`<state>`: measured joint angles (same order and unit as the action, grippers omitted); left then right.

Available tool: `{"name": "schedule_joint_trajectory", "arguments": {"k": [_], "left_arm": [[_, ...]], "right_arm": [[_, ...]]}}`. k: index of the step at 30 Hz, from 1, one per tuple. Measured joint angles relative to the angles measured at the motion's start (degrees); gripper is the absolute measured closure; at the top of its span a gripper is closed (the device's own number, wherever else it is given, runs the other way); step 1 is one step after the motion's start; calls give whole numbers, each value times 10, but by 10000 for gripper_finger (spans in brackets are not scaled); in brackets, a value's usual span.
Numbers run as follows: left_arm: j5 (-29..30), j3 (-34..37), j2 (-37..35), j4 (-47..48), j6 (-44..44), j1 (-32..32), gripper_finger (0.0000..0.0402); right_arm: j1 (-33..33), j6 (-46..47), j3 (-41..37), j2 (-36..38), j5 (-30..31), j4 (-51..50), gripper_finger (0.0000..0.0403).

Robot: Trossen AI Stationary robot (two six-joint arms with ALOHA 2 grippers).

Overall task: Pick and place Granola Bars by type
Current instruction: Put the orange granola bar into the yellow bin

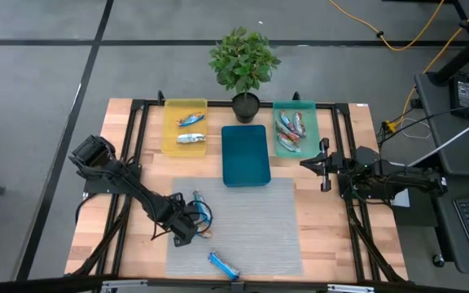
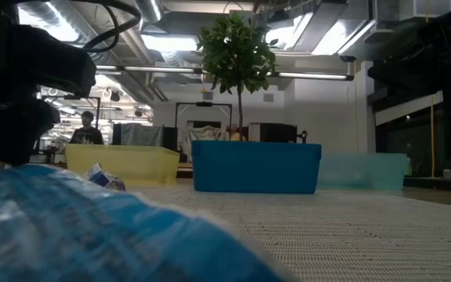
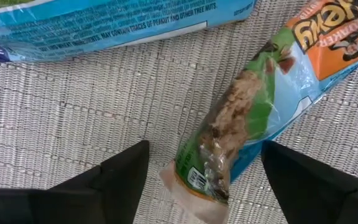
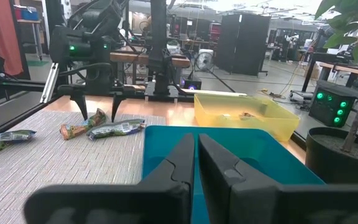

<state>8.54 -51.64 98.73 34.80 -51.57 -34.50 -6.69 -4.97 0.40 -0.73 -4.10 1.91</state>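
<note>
Open mat (image 1: 251,220) lies clear before the blue tray (image 1: 245,155); plant (image 1: 243,65) blocks behind.

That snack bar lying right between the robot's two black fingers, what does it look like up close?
The granola bar lies flat and slanted on the grey woven mat. Its shiny crinkled wrapper is orange with lettering at one end, then light blue and green, printed with a picture of an oat and nut bar, ending in a crimped seal. The left gripper is open, one finger on each side of that sealed end, not touching it. A blue bar lies close beside it.
</note>
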Motion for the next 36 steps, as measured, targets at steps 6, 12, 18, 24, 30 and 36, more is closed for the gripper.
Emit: {"name": "schedule_joint_trajectory", "arguments": {"k": [6, 12, 18, 24, 30, 36], "left_arm": [[0, -13, 3, -2, 3, 0, 147], [-1, -26, 5, 0, 3, 1, 202], [-12, -27, 5, 1, -16, 1, 249], [-24, -28, 4, 0, -19, 1, 289], [-45, -26, -14, 6, -16, 0, 307], [-21, -26, -45, 11, -19, 0, 272]], "right_arm": [[0, 0, 0, 0, 0, 0, 379], [0, 0, 0, 0, 0, 0, 379], [0, 0, 0, 0, 0, 0, 379], [0, 0, 0, 0, 0, 0, 379], [0, 0, 0, 0, 0, 0, 379], [0, 0, 0, 0, 0, 0, 379]]}}
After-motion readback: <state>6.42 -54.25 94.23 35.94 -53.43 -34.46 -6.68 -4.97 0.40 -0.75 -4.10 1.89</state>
